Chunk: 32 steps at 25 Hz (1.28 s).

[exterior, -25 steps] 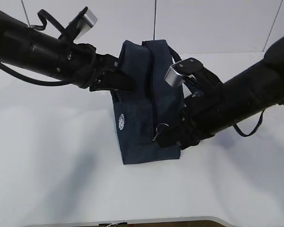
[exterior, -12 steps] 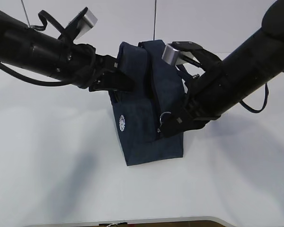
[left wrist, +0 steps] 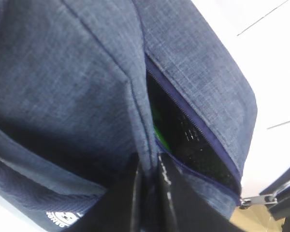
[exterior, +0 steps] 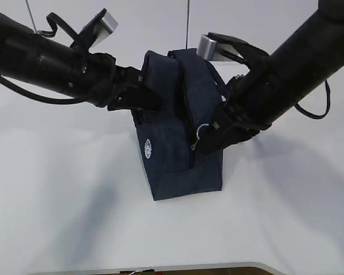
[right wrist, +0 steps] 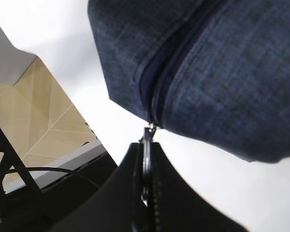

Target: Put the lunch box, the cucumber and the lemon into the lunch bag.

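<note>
The navy lunch bag (exterior: pixel 175 137) stands on the white table, its white round logo (exterior: pixel 147 147) facing front-left. My left gripper (exterior: pixel 152 103) is shut on a fold of the bag's upper edge (left wrist: pixel 146 164) beside the zipper opening. Through the open gap a sliver of bright green (left wrist: pixel 157 126) shows inside the dark bag. My right gripper (exterior: pixel 202 142) is shut on the metal ring pull (right wrist: pixel 146 159) at the zipper's end, at the bag's right side (right wrist: pixel 208 72). The lunch box and lemon are hidden.
The white table (exterior: pixel 63 195) spreads round the bag. The table's front edge (exterior: pixel 160 268) runs along the bottom of the exterior view. Floor tiles and a dark frame (right wrist: pixel 34 145) show past the table edge in the right wrist view.
My right arm has risen and swung up-left with the ring pull held, drawing the zipper up along the bag's side. The bag has tilted slightly. My left arm has stayed put.
</note>
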Each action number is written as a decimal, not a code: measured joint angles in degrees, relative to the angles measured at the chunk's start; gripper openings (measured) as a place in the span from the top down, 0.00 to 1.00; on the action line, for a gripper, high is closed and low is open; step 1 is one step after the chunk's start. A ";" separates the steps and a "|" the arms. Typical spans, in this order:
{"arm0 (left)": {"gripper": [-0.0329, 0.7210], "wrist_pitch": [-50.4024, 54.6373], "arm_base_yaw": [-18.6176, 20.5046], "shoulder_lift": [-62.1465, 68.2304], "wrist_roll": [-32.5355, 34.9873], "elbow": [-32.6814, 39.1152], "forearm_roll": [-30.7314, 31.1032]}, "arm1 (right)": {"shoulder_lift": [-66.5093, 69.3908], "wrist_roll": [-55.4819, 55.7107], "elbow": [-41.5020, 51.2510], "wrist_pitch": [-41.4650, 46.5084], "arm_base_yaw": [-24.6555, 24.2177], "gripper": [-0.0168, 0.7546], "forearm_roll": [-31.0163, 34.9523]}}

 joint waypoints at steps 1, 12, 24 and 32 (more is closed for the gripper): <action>0.95 0.00 0.00 0.00 0.00 0.00 0.00 | 0.00 0.52 -0.59 0.71 0.00 0.97 -0.26; 0.93 -0.09 0.00 0.00 0.00 0.00 0.00 | 0.12 3.45 -4.87 4.38 0.00 0.97 -1.03; 0.88 -0.13 0.00 0.00 0.00 0.00 0.00 | 0.34 6.20 -5.82 4.61 0.00 0.97 -1.12; 0.61 -0.22 0.00 0.00 0.00 0.00 0.00 | 2.00 8.89 -11.08 6.27 0.00 0.97 -1.81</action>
